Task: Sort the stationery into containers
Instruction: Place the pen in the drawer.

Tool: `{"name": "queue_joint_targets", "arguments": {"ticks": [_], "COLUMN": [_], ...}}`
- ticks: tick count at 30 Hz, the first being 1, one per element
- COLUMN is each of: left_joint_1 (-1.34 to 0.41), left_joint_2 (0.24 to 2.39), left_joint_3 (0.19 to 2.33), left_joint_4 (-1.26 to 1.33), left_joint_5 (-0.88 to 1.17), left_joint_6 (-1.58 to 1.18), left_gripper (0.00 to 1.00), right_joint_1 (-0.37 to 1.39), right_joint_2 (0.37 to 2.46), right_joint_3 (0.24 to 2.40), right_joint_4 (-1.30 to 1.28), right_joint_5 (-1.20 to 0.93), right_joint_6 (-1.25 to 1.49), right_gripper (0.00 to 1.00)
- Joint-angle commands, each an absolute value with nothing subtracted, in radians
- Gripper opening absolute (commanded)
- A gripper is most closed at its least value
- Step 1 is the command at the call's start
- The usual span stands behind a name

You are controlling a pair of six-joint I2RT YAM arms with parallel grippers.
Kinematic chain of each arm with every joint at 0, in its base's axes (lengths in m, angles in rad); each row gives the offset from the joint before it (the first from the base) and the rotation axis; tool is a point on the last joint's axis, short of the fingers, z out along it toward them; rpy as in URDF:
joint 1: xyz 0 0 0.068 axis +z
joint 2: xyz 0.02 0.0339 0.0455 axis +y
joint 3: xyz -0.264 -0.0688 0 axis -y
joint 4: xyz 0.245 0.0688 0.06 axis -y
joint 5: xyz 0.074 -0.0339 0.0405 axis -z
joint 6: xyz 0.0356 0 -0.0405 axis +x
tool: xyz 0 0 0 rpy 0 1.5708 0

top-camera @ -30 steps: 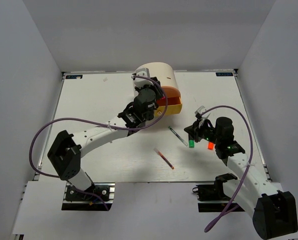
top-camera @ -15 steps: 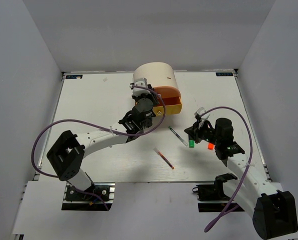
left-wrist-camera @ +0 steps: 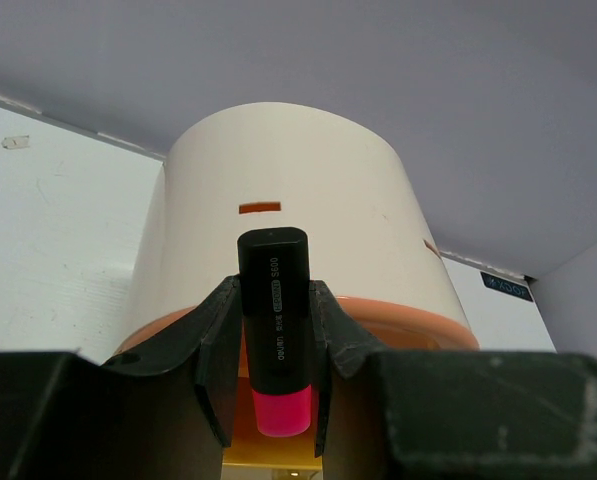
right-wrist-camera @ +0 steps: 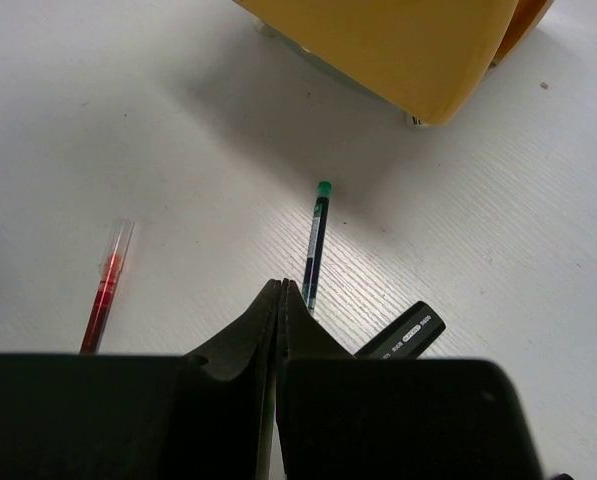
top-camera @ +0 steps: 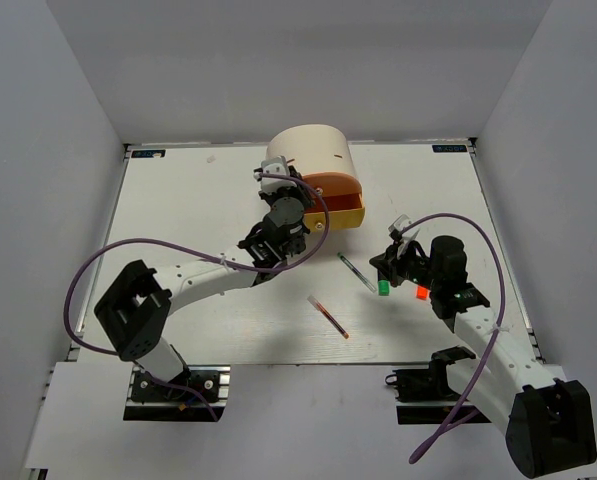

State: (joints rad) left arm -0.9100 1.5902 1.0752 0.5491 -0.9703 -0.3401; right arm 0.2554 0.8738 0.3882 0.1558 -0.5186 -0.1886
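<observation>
Overhead, the left gripper [top-camera: 300, 203] sits right up against the cream cabinet [top-camera: 313, 155], but the wrist's own bulk covers the fingers and whatever they carry. The left wrist camera settles it: the left gripper [left-wrist-camera: 275, 290] is clamped on the pink-ended highlighter [left-wrist-camera: 275, 330], black barrel upright, pink end down. Straight ahead is the cabinet's arched wall [left-wrist-camera: 278, 220], the orange drawer [left-wrist-camera: 403, 322] curving below it and a sliver of the yellow drawer [left-wrist-camera: 278, 462] under that.

Over to the right wrist camera: the right gripper [right-wrist-camera: 281, 300] has its fingers pressed together with nothing between them, low over the table [right-wrist-camera: 98, 120]. Just past the tips lies the dark pen [right-wrist-camera: 315, 240], well off to one side the red pen [right-wrist-camera: 103, 290], and a black barrel [right-wrist-camera: 403, 332] pokes out beside the fingers, its coloured end hidden.

From above, the colours show: the green-ended highlighter [top-camera: 383, 287] and the orange-ended highlighter [top-camera: 421, 292] lie either side of the right wrist. Both drawers, the shut orange over the pulled-out yellow, stand between the two arms.
</observation>
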Motion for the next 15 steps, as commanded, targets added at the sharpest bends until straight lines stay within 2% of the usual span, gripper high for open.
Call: {"name": "queue_joint_targets", "arguments": {"ticks": [1,15], "left_joint_1": [-0.914,-0.914], "left_joint_2": [1.601,1.652], "left_joint_3": [1.078,1.108], "left_joint_4": [0.548,0.517], "left_joint_5": [-1.006,-1.035], "left_joint_6": [-0.331,-0.331], "left_gripper": [0.0,0.0], "right_joint_1": [0.252,0.252], "right_joint_2": [0.862,0.842], "right_joint_3": [0.377,0.383], "right_joint_4": [0.169,0.149], "right_joint_5": [-0.508,-0.502], "right_joint_6": [-0.204,-0.207], "right_gripper": [0.0,0.0]}}
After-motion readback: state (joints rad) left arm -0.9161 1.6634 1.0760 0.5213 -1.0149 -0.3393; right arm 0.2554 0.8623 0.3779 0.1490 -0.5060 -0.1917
